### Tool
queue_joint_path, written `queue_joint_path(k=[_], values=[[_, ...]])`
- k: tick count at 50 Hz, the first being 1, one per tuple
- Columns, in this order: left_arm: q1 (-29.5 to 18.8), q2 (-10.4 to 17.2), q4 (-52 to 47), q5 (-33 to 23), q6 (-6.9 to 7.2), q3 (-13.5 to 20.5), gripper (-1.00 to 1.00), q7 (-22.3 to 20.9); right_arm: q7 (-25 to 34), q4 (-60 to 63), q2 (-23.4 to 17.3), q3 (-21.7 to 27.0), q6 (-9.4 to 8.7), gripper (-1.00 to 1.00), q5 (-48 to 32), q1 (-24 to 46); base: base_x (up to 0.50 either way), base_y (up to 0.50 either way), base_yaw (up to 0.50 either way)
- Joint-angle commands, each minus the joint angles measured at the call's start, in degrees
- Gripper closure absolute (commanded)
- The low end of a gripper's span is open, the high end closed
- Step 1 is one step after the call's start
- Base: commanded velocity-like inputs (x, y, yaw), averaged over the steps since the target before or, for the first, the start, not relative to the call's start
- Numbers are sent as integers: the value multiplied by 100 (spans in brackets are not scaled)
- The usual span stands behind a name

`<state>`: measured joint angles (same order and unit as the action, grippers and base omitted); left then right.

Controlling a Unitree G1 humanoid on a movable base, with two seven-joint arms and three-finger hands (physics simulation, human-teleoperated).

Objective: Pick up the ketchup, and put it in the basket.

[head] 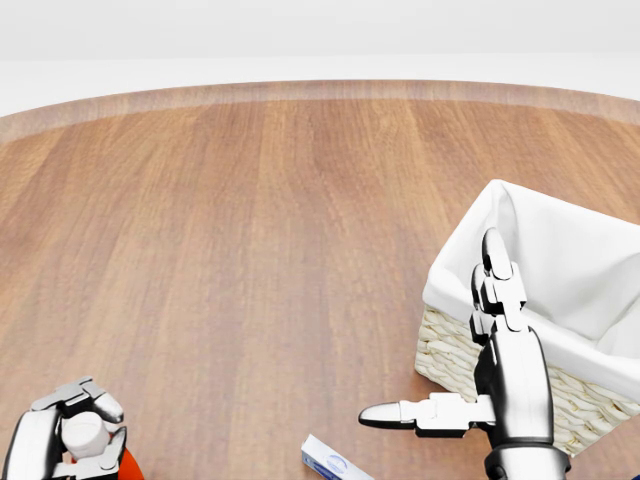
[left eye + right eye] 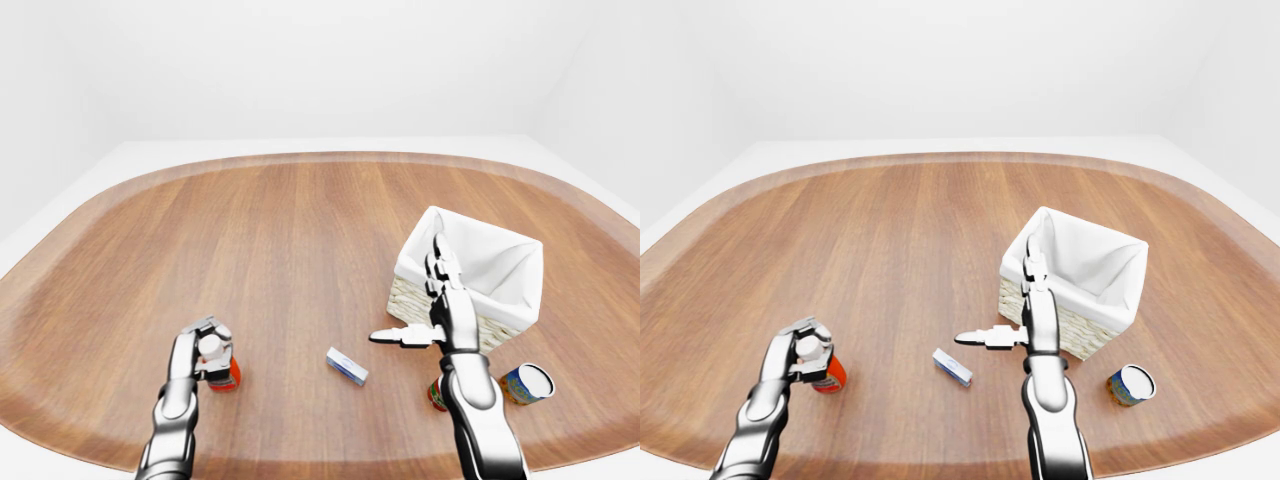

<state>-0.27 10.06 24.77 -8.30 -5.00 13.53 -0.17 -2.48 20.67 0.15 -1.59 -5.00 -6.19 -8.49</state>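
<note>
Clearly, in the left-eye view the left hand (image 2: 203,345) is wrapped around the ketchup (image 2: 222,372), with the fingers closed at the white cap and the red body showing below them. The bottle stands at the lower left of the wooden table (image 2: 280,230), well apart from the basket (image 2: 470,275). The right hand (image 2: 432,315) hangs spread beside the basket wall, holding nothing. A small white box (image 2: 347,366) lies between the two hands, and a can (image 2: 526,382) lies at the lower right.

In the head view the bottle is almost cut off by the bottom edge (only the cap and a little red show), so the grip is hard to judge there.

In the right-eye view the fingers sit high on the bottle. I judge that such a high grasp can let the bottle swing or slip during the long carry, or hit the basket rim or the open right hand.
</note>
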Motion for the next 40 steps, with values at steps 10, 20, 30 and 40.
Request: queue_joint_path(k=[10,20,30,40], values=[[180,-152,-638,203,0,-93,100,-22,2,92,-1,-6,0,-100,-9,-43,0,0,0],[381,-565,-2708,108,0,-403,98,-311,6,106,-2,1,0,-100,-6,-47,0,0,0],[339,-774,-3809,-183,728,-911,98,-406,19,191,-5,16,0,-100,1,-82,0,0,0],[63,-918,-4316,-385,1000,-1387,98,-414,22,187,-4,5,0,-100,-1,-70,0,0,0]])
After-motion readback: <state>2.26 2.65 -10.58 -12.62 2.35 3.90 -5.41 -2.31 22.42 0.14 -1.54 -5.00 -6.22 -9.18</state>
